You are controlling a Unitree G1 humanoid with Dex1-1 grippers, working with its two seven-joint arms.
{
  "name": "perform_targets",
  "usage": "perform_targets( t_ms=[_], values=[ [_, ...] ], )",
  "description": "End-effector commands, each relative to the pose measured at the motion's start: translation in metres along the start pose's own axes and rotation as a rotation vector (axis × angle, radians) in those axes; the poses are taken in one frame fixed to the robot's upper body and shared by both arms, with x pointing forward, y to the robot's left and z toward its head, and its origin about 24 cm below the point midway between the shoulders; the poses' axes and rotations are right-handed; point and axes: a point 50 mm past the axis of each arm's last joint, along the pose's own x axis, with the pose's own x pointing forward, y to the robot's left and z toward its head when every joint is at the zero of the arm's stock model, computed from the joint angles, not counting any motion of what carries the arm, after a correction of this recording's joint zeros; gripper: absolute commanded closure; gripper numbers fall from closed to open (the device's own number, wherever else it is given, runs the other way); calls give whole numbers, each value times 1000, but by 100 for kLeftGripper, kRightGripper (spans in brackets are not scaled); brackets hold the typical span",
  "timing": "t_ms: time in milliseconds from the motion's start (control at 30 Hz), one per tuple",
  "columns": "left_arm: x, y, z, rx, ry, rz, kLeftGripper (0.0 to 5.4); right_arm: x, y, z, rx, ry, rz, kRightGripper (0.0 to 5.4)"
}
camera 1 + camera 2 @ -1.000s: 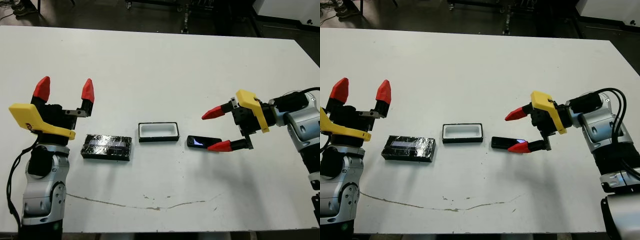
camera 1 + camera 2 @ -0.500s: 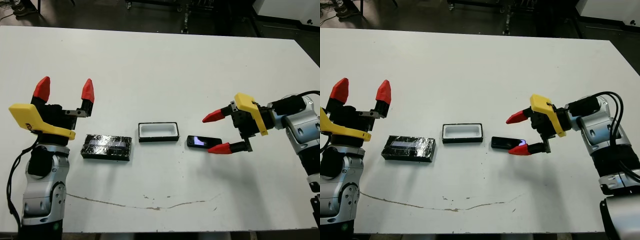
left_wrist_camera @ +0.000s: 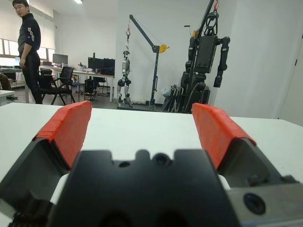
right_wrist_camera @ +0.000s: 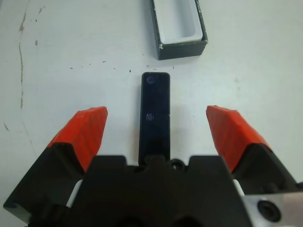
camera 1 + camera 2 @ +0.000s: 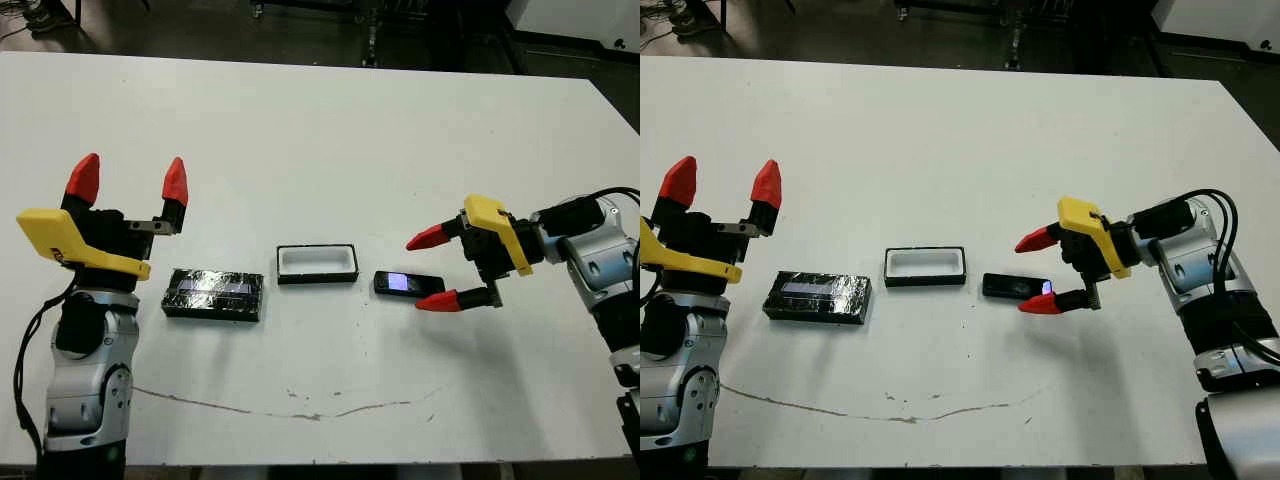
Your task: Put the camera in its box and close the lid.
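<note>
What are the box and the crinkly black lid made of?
The box looks like stiff black card with a smooth white lining, though it could be plastic. The lid seems wrapped in shiny plastic film: it crinkles and glints.

The lid [image 5: 213, 294] wears crinkly, shiny wrap — glossy black. The camera [image 4: 155, 113] looks smooth (faintly reflective); the table [image 5: 320, 130] is matt white.

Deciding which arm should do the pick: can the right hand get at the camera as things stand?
Probably yes. The right hand is open, and the camera lies flat between its fingers with nothing in the way.
</note>
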Motion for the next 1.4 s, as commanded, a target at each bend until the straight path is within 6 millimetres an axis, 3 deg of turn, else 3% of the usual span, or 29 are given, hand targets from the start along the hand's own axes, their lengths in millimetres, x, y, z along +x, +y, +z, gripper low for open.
perform_targets(
  t_ms=[33,600,967,1067,1400],
  values=[
    [-4,1,-4,7,22,5,1,3,2,-4,11,28,4,0],
    [-5,1,-4,11,23,1,1,11,1,-13,32,52,-2,0],
    [-5,0,-5,-3,23,-1,1,15,4,-19,147,45,-16,0],
    [-5,0,-5,-1,24,0,0,16,5,-20,162,45,-30,29],
    [-4,0,-5,1,23,4,0,20,8,-26,115,10,-120,199]
  ],
)
